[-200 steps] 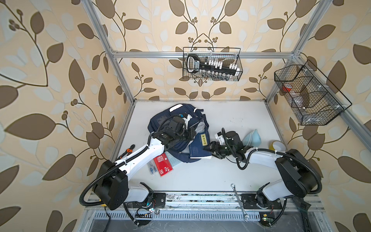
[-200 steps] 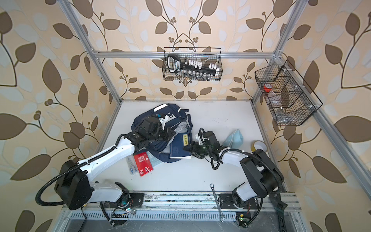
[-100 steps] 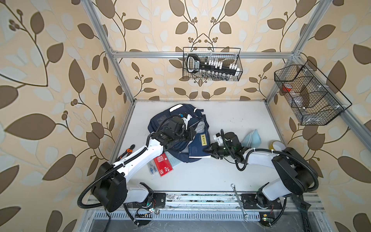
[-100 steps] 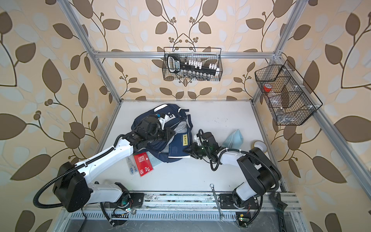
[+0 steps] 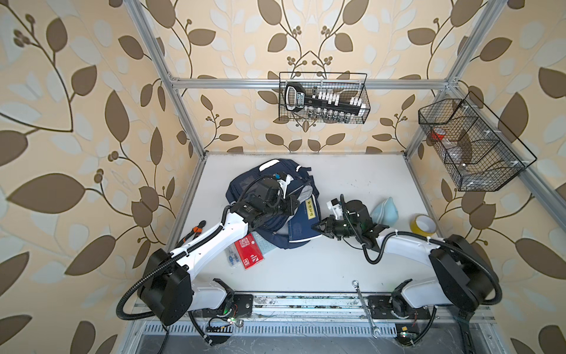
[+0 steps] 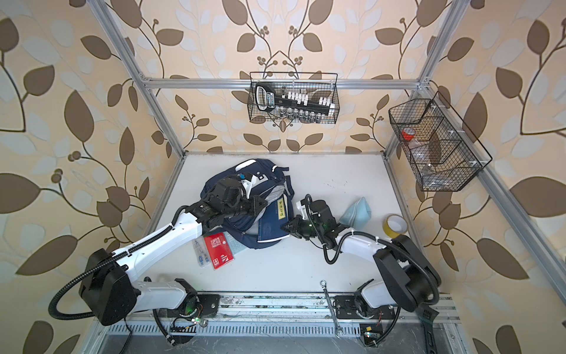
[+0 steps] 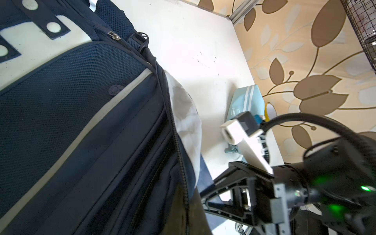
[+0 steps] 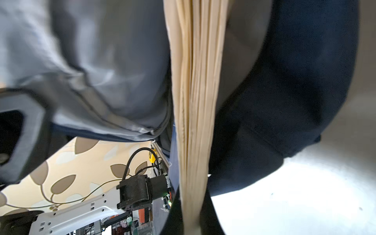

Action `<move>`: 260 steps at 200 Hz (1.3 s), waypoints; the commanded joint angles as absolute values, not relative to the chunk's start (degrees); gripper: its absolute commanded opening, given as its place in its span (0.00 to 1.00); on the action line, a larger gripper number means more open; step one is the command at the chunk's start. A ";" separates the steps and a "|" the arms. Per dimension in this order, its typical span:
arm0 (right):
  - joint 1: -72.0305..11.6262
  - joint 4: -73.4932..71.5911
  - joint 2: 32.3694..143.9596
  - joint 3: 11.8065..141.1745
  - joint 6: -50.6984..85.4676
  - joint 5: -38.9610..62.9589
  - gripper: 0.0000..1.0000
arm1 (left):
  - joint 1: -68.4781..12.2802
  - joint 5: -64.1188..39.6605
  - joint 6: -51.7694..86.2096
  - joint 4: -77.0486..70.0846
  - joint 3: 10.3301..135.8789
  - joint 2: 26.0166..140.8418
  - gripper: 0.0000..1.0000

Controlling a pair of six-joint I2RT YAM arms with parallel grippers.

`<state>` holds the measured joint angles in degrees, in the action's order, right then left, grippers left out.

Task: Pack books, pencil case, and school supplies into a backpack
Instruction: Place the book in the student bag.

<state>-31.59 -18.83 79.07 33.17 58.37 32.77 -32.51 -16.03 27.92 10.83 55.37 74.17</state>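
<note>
Right hand (image 5: 316,227) grips navy book (image 5: 301,230); wrist view reveals cream page edges (image 8: 195,101).

The white left arm (image 5: 214,242) rises from its black base joint at the near rail, forearm slanting away and inward. Its black wrist is bent over, so the left gripper (image 5: 289,204) points across toward the other arm. Its jaws are shut, though from where I stand I can't quite make out whether anything is pinched between them. The white right arm (image 5: 407,245) lies low, elbow pushed out to the side and forearm running inward. The right gripper (image 5: 317,227) faces the left one, near it but apart, with its jaws closed on the edge of a thick navy book with pale page edges (image 5: 301,233).
</note>
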 commanded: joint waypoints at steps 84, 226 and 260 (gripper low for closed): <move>-32.32 -27.00 81.73 36.37 56.87 27.61 0.00 | -32.39 -18.66 29.15 3.84 58.79 68.60 0.00; -38.15 -32.51 114.18 61.93 67.07 24.18 0.29 | -33.13 -22.26 32.37 0.73 57.83 72.69 0.00; -37.45 -24.60 103.30 53.19 60.69 16.18 0.57 | -33.21 -20.28 32.12 2.07 57.65 72.81 0.00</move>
<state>-37.34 -30.85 111.53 57.30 66.11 21.98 -32.58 -17.85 31.75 8.69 55.42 74.00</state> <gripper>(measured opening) 0.520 0.047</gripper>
